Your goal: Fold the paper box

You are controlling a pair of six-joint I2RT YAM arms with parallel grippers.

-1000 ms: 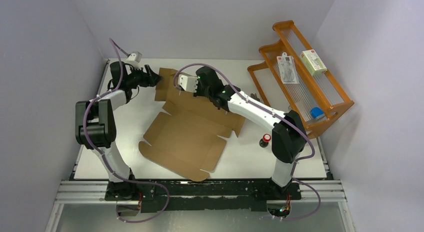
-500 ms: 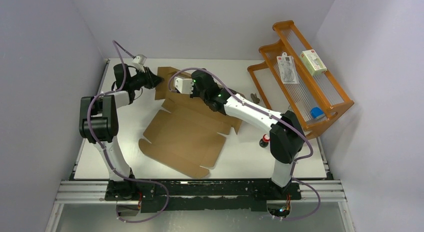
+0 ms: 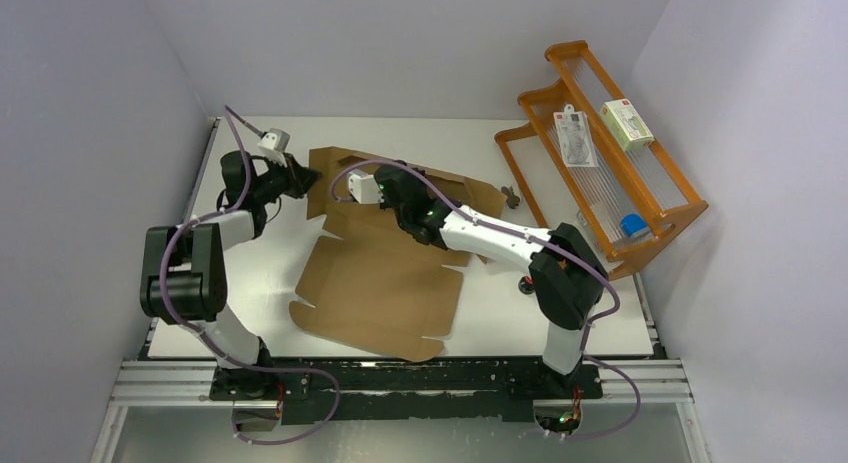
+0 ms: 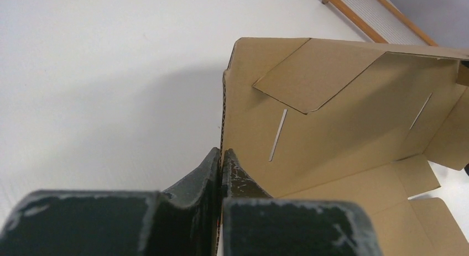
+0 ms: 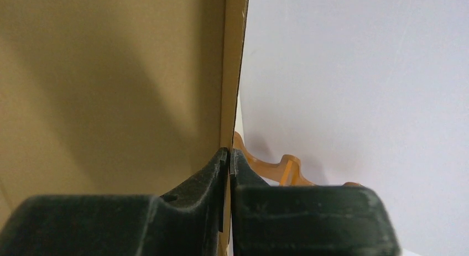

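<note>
The paper box [image 3: 380, 283] is a brown cardboard sheet lying mostly flat in the middle of the table, with its far panel stood up. My left gripper [image 3: 303, 175] is shut on the left end of that raised panel. In the left wrist view the corrugated edge of the paper box [image 4: 332, 129] runs between the tips of the left gripper [image 4: 222, 153]. My right gripper [image 3: 385, 175] is shut on the panel's top edge. In the right wrist view the edge of the paper box [image 5: 110, 73] is pinched in the right gripper [image 5: 229, 152].
An orange wooden rack [image 3: 600, 163] stands at the right and holds a white-and-green carton [image 3: 627, 123], a packet and a blue object [image 3: 632, 225]. A red-capped small bottle [image 3: 527, 280] stands by the right arm. A small dark item [image 3: 510, 195] lies near the rack.
My left gripper has shut on the panel's left end. The far panel has stayed raised, and the right gripper has barely moved.
</note>
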